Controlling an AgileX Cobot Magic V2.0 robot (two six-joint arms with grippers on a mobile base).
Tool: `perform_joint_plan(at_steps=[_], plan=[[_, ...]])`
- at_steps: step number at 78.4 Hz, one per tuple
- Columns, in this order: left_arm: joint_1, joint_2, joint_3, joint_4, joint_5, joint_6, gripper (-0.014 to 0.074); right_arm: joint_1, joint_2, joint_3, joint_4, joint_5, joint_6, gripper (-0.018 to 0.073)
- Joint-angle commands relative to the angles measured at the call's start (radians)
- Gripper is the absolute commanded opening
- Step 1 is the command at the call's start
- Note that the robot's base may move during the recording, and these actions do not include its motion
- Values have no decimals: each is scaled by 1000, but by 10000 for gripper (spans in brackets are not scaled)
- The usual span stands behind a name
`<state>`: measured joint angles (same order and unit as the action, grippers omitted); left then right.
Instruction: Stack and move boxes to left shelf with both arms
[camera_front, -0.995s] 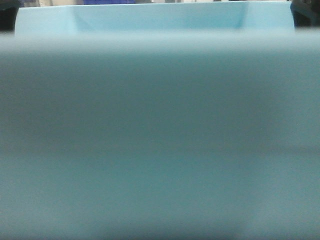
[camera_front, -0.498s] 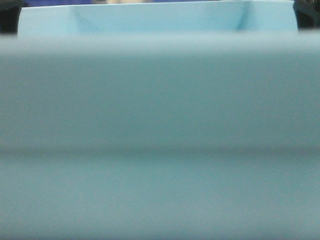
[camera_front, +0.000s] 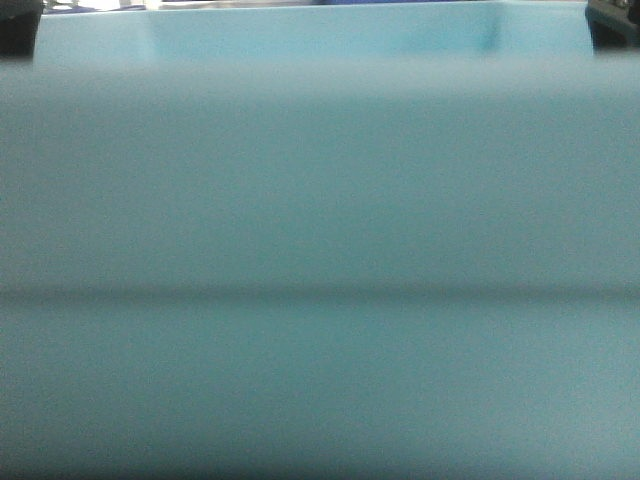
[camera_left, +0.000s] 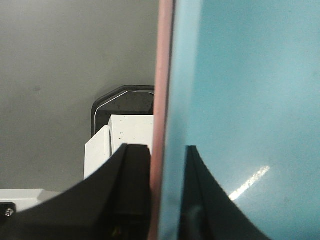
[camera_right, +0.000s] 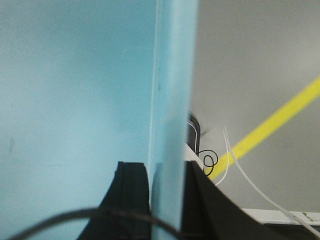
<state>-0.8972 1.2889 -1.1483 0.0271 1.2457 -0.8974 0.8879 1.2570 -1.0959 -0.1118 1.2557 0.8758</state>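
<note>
As seen from the front, 1 light blue tub (camera_front: 320, 200) fills the frame, long axis left to right, rim at top. 1 salmon pink tub (camera_left: 161, 75): an edge against the blue wall, centre of the left wrist view. Left gripper (camera_left: 162, 165) fingers clamp both walls. Right gripper (camera_right: 164, 170) fingers clamp the blue wall. 1 yellow floor stripe (camera_right: 280, 117), right.

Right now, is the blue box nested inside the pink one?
Not nested: the pink box's wall lies flush against the blue box's left wall only, both between the left fingers.
</note>
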Motion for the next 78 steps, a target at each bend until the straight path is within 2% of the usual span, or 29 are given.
perform_joint_plan(at_steps=[1,20,36,54,78], plan=[[-7,-34,-31,-27,61,-14,0,1,-33,-33,-13,-3,-6,57],[-7,-34,-31,-45,61,-14,0,1,-33,-33,-13,15,-6,57],[-7,-34,-31,-115,61,-14,0,1,-33,-33,-13,22,-6,57],[-7,-34,-31,-229,59,-14,0,1,-33,-33,-13,24,-6,57],[-7,-34,-31,-285,59,-14,0,1,-33,-33,-13,24,-6,57]])
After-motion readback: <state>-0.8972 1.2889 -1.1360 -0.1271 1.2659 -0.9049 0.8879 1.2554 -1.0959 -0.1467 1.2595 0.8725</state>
